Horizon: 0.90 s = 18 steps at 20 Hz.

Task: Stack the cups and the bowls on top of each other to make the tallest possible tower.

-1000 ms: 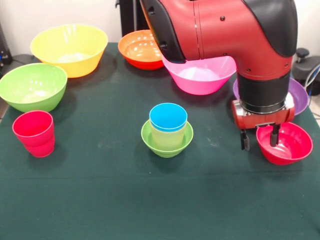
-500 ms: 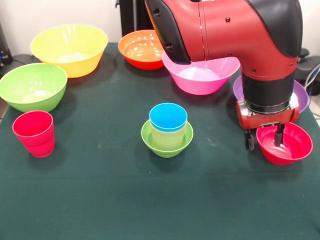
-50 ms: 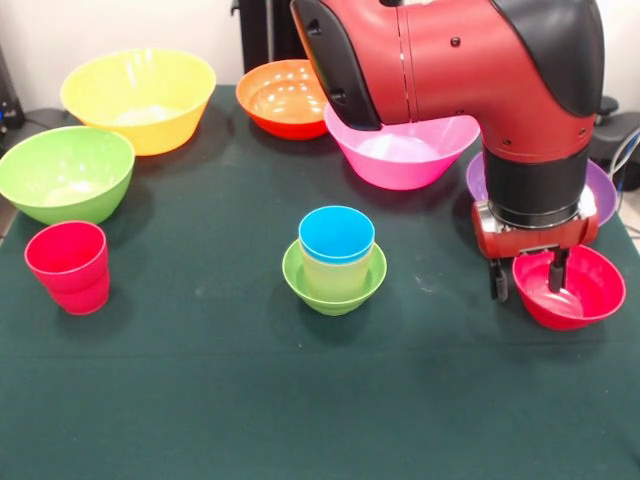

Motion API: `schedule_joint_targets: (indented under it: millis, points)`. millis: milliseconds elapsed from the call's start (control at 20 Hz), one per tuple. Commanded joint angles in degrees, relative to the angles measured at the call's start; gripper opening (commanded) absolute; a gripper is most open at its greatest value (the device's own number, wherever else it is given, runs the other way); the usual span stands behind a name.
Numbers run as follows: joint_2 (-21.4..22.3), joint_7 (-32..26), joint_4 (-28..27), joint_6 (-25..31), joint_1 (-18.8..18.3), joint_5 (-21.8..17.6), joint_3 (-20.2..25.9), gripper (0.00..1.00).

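In the front view, my gripper [image 3: 528,277] is at the right of the frame, low over the small shiny red plastic bowl [image 3: 570,288]. My two black fingers [image 3: 499,281] are apart, one outside the bowl's left wall and one inside it, so the rim sits between them. I think they stand this way so I can pinch the wall and lift the bowl. They are not closed on it yet. The tower [image 3: 335,262] is in the middle of the frame, well apart from me to the left: a small lime-green plastic bowl [image 3: 334,287] at the bottom, a pale yellow plastic cup [image 3: 334,270] in it, and a blue plastic cup [image 3: 337,234] on top. A red plastic cup [image 3: 69,266] waits alone at the left. I have no other view now.
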State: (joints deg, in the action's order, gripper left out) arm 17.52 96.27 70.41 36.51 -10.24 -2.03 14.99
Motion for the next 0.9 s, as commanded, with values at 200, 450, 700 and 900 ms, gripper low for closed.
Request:
schedule_joint_targets:
  millis: [200, 450, 700, 900]
  points:
    - [-1.64, 3.07, 1.72, -1.34, 1.63, -1.65, 2.38, 1.0]
    - [-2.31, 2.75, 1.01, -1.48, 1.7, -1.78, 2.46, 1.0]
    - [-2.45, 2.77, 1.59, -2.46, 1.56, -1.94, 2.58, 1.0]
    - [-2.71, 2.93, 1.61, -3.18, 1.56, -2.1, 2.51, 1.0]
